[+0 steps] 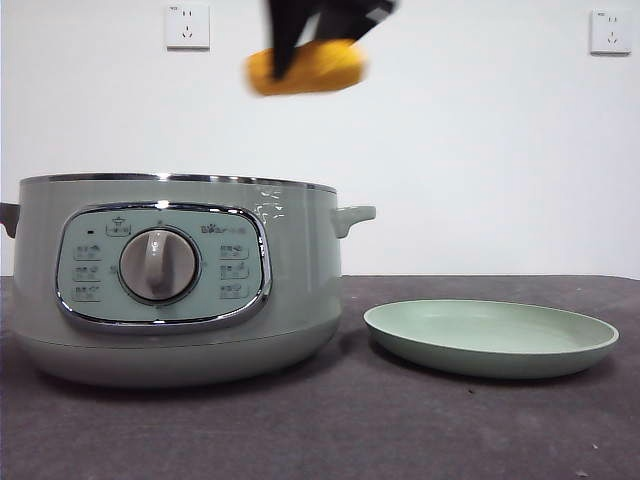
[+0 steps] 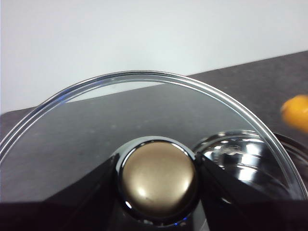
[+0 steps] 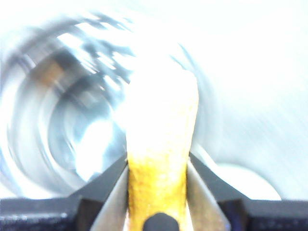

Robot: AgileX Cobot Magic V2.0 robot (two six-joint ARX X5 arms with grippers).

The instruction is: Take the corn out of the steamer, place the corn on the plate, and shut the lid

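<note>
Steamer (image 1: pixel 170 280) stands uncovered toward the worktop's left edge, its lid (image 2: pixel 144 120) held off by the left hand (image 2: pixel 157 180), clamped on the knob. Above its right rim the right hand (image 1: pixel 300 50) grips the corn (image 1: pixel 305 68), lifted out. Plate (image 1: pixel 490 340), rightward, lies bare; placing and closing remain.

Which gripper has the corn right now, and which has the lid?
The right gripper has its fingers shut on the corn, held above the steamer. The left gripper grips the lid by its knob.

A dark grey table (image 1: pixel 400 430) meets a white wall (image 1: pixel 470 130) bearing 2 white sockets (image 1: pixel 187 26) (image 1: pixel 610 32).
</note>
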